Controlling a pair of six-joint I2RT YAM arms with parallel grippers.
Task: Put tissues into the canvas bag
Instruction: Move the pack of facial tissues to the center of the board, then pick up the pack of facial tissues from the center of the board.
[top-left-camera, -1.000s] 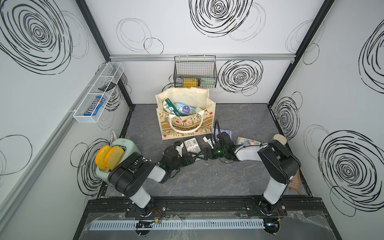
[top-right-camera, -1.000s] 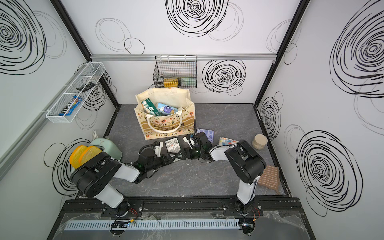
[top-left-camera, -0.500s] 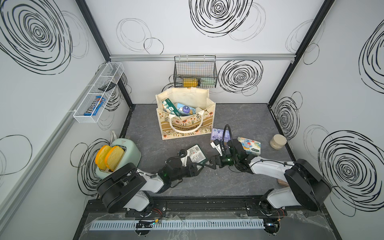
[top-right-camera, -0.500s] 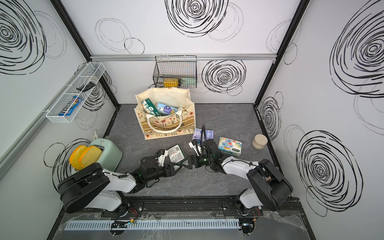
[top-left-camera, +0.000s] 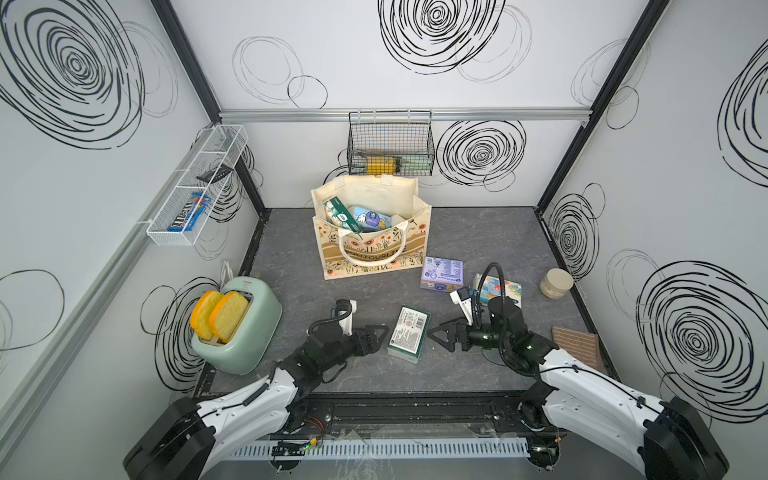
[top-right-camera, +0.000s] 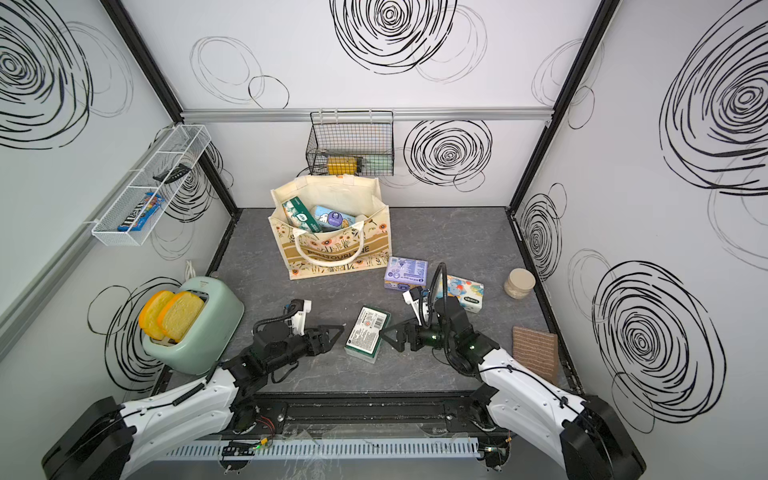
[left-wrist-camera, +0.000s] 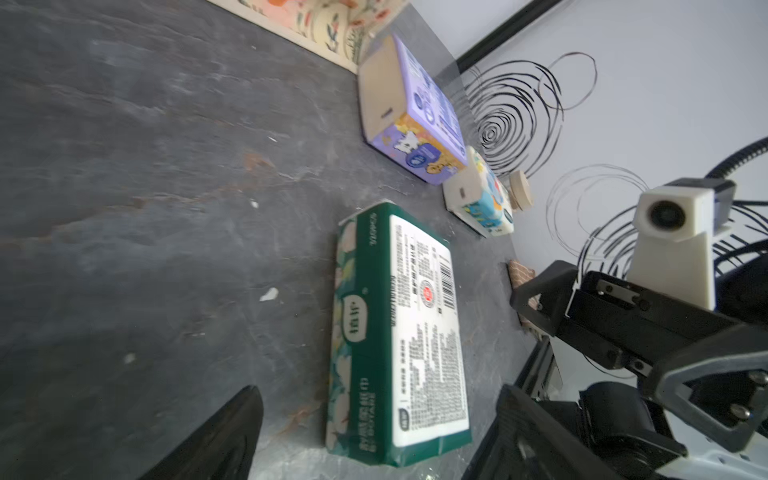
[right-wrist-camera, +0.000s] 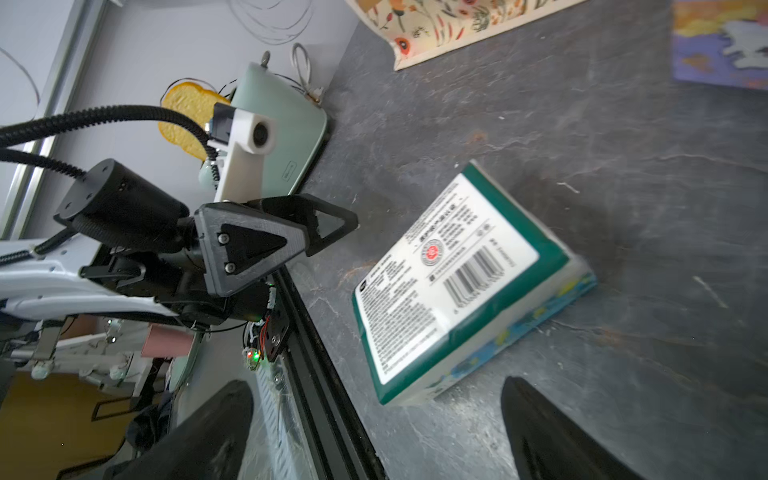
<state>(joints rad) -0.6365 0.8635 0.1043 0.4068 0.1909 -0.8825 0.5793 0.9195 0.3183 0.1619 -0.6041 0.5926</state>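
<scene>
canvas bag (top-left-camera: 374, 257) stands upright at back-centre of the grey mat (top-left-camera: 291, 249), mouth open. Showing above its rim are a dark green pack (top-left-camera: 338, 214) on end and a blue cartoon pack (top-left-camera: 372, 217) beside it. The front wall hides everything lower, so I can't count what's inside. The front handle loop covers part of the lettering.

toaster (top-left-camera: 253, 332) sits at the front-left corner, well apart from the packs.

Three packs lie outside the bag:
- green tissue pack (top-left-camera: 408, 334) lies flat, barcode face up, front-centre, between the two grippers.
- purple pack (top-left-camera: 442, 272) is just beside the bag's right bottom corner. Can't tell whether they touch. In the right wrist view it's cut off at the frame corner.
- white/blue pack (top-left-camera: 508, 287) is right of the purple one. In both top views it's partly hidden behind the right arm's wrist camera (top-left-camera: 459, 296) and cable (top-left-camera: 496, 272).

left gripper (top-left-camera: 381, 332) has its jaws apart and holds nothing. Its tips are just beside the green tissue pack's left edge, and the right wrist view shows a gap.

right gripper (top-left-camera: 436, 338) also has its jaws apart and holds nothing, just off the pack's right edge.

In each wrist view the arm's own fingers are blurred and cut by the frame edge.

jar (top-left-camera: 555, 282) is near the right wall.
</scene>
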